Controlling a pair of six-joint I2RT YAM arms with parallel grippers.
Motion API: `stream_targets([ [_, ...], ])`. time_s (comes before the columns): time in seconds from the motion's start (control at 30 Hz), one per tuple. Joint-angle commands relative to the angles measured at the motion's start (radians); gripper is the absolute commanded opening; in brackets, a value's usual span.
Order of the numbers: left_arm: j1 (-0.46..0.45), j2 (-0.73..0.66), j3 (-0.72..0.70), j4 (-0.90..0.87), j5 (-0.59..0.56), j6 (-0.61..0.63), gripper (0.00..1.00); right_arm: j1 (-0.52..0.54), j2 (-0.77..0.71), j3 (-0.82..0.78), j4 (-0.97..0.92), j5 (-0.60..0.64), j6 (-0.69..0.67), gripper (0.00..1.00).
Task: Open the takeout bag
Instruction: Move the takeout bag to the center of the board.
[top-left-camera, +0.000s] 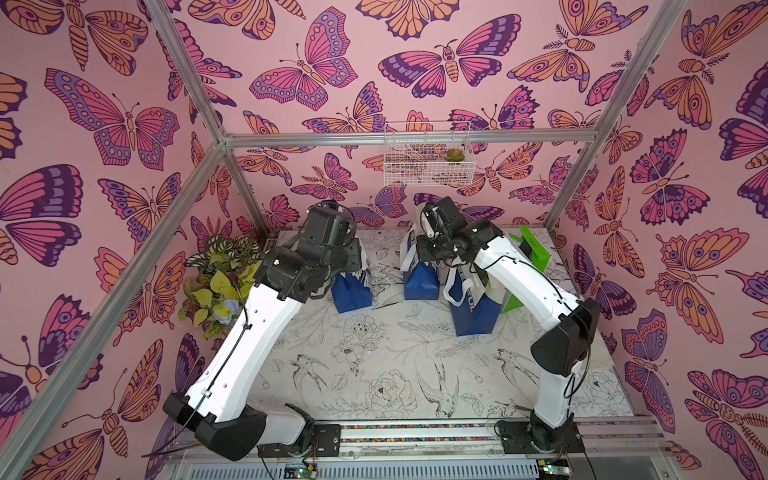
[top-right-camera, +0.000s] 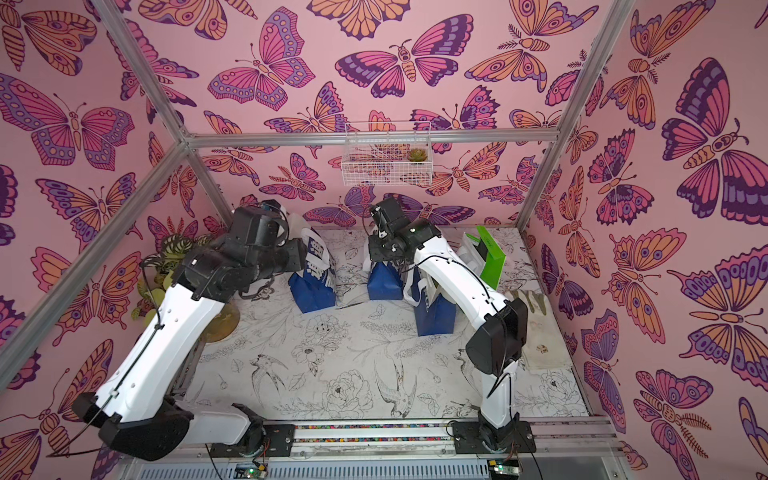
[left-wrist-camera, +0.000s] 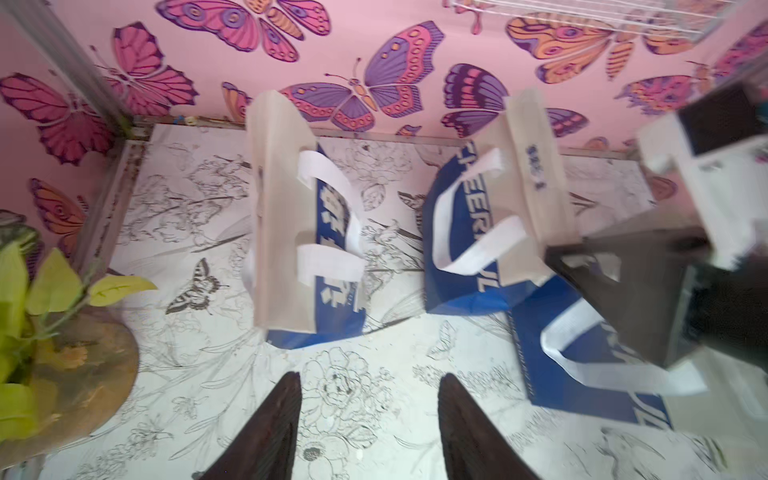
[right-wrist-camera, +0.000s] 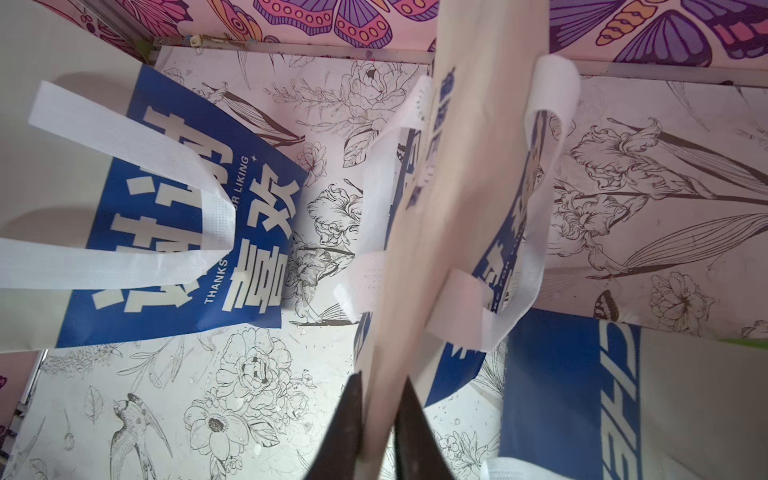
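Three blue-and-white takeout bags stand in a row on the floral table. The middle takeout bag (top-left-camera: 419, 282) (top-right-camera: 384, 284) is the one held. My right gripper (right-wrist-camera: 382, 401) is shut on its cream top edge (right-wrist-camera: 432, 216), which runs up between the two dark fingers. Its white handles (right-wrist-camera: 536, 232) hang loose on both sides. My left gripper (left-wrist-camera: 370, 390) is open with nothing between its fingers. It hovers over bare table in front of the left bag (left-wrist-camera: 303, 232) (top-left-camera: 353, 295). In both top views the wrists hide the fingertips.
A third blue bag (top-left-camera: 476, 311) (right-wrist-camera: 582, 395) stands right of the held one, with a green bag (top-left-camera: 536, 249) behind it. A potted plant (top-left-camera: 220, 282) sits at the left edge and pale gloves (top-right-camera: 536, 328) at the right. A wire basket (top-left-camera: 428, 153) hangs on the back wall.
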Motion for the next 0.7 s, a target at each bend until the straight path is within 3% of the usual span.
stream_targets([
  [0.0,-0.027,0.009,-0.055,-0.030,0.138,-0.070,0.52,0.005,-0.073,-0.038,-0.005,-0.014,-0.025,0.04],
  [0.13,-0.030,-0.017,-0.181,0.086,0.295,-0.164,0.53,0.053,-0.169,-0.128,-0.028,-0.031,-0.039,0.02],
  [0.3,-0.030,-0.070,-0.377,0.346,0.468,-0.299,0.52,0.119,-0.333,-0.355,-0.005,-0.053,-0.003,0.01],
  [0.53,-0.034,-0.150,-0.572,0.616,0.563,-0.458,0.52,0.205,-0.580,-0.603,0.006,-0.062,0.087,0.02],
  [0.67,-0.034,-0.163,-0.656,0.789,0.626,-0.543,0.51,0.220,-0.648,-0.685,0.015,-0.075,0.130,0.06],
])
